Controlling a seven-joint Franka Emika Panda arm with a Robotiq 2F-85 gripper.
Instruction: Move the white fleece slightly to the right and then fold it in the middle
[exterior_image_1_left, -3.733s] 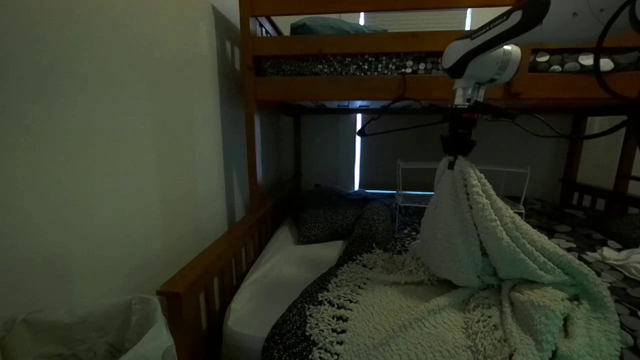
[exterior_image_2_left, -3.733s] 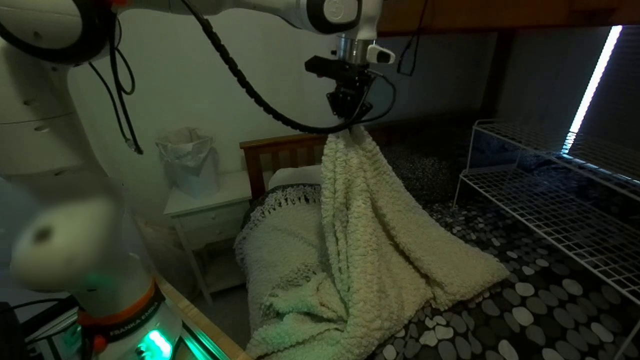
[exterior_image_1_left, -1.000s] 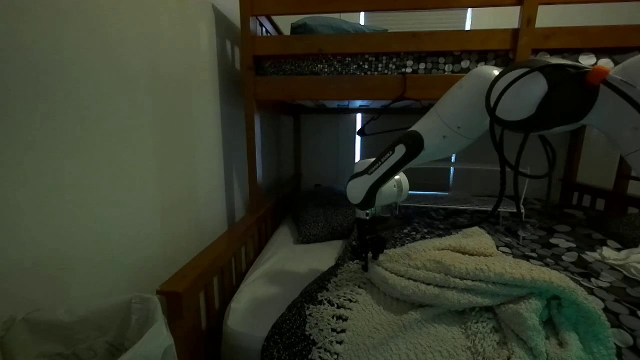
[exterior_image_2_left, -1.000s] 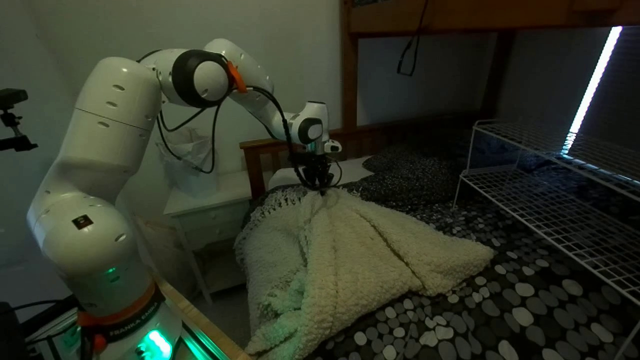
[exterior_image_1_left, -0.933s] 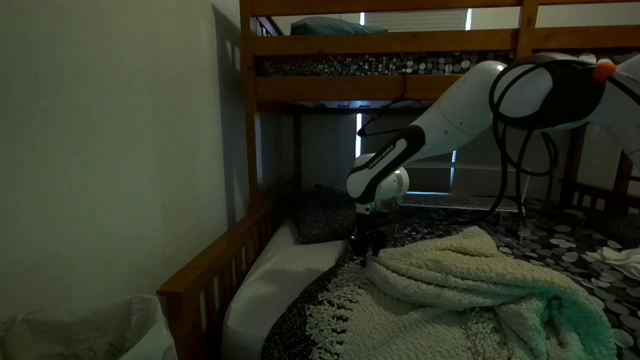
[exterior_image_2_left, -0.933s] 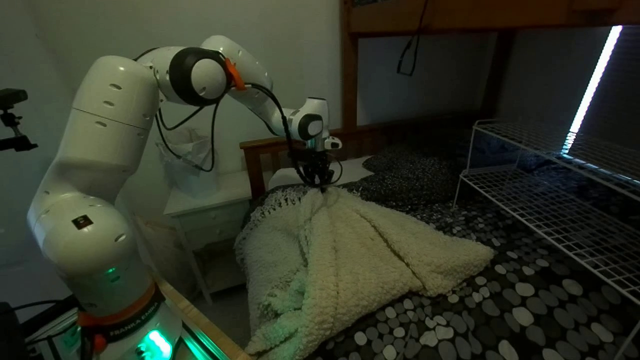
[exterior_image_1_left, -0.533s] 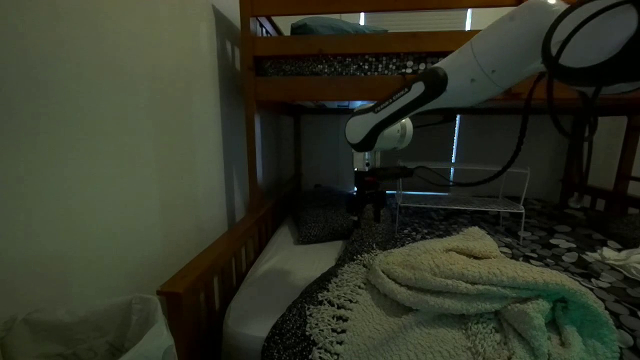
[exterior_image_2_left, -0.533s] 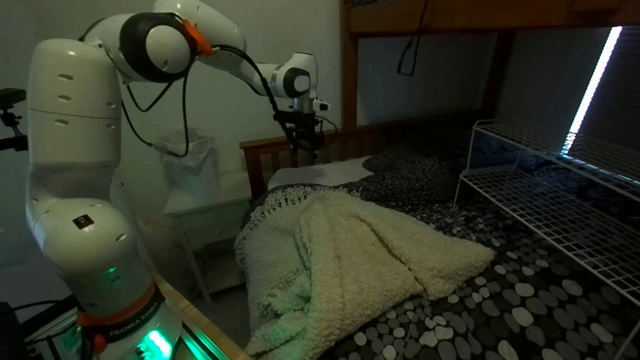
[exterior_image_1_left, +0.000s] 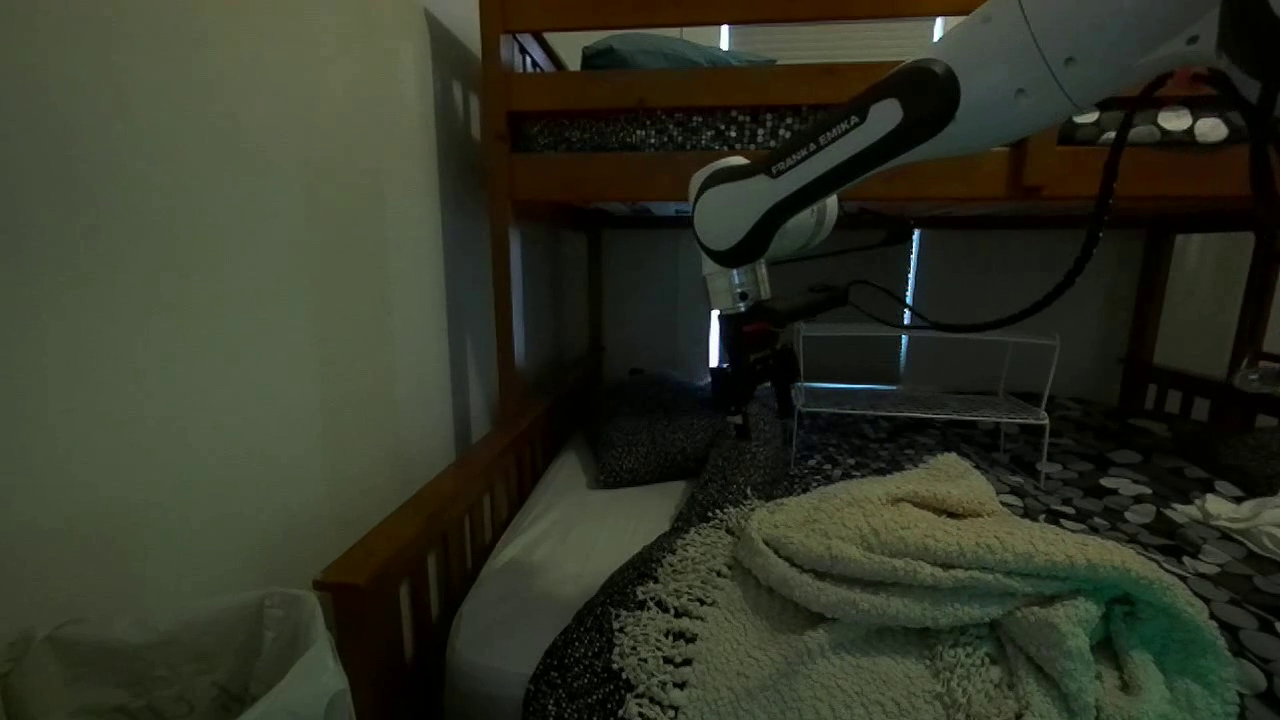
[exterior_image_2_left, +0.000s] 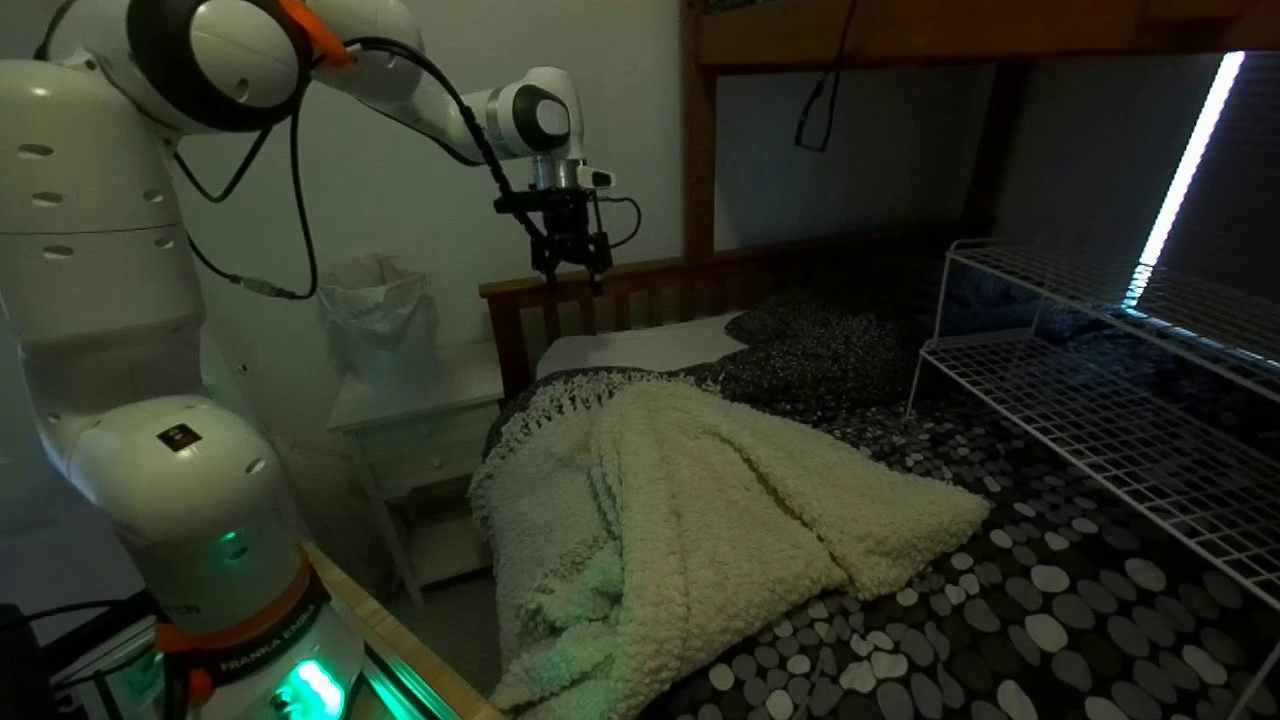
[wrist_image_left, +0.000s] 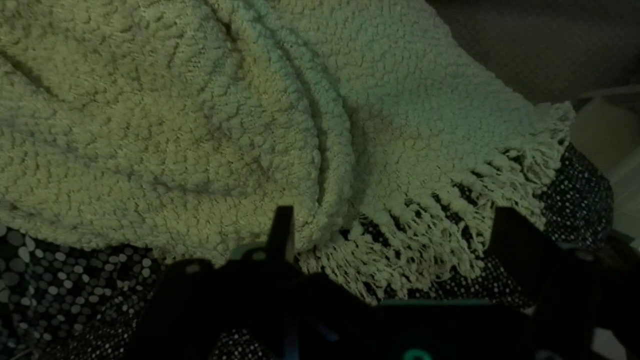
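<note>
The white fleece (exterior_image_1_left: 900, 580) lies rumpled on the bed, part of it doubled over in thick soft folds. Its fringe points to the pillow end in an exterior view. From another angle the fleece (exterior_image_2_left: 700, 500) spreads as a broad pleated mound, one corner on the pebble-patterned bedspread. My gripper (exterior_image_2_left: 574, 287) hangs above the bed near the headboard, apart from the cloth. In the wrist view the gripper (wrist_image_left: 395, 215) has its fingers wide apart with nothing held; below the gap are the fringe and a rolled fold of the fleece (wrist_image_left: 175, 125).
A white wire rack (exterior_image_2_left: 1090, 440) stands on the dark bedspread (exterior_image_2_left: 950, 620). The upper bunk's wooden beam (exterior_image_1_left: 690, 178) crosses above, with a black hanger (exterior_image_2_left: 825, 100) hanging from it. Beside the bed are a white nightstand (exterior_image_2_left: 420, 410) and a lined bin (exterior_image_2_left: 380, 320).
The raised part of the fleece came down across the bed and was let go. The gripper opened and rose off it, moving back toward the robot's base; the fleece has since stayed put.
</note>
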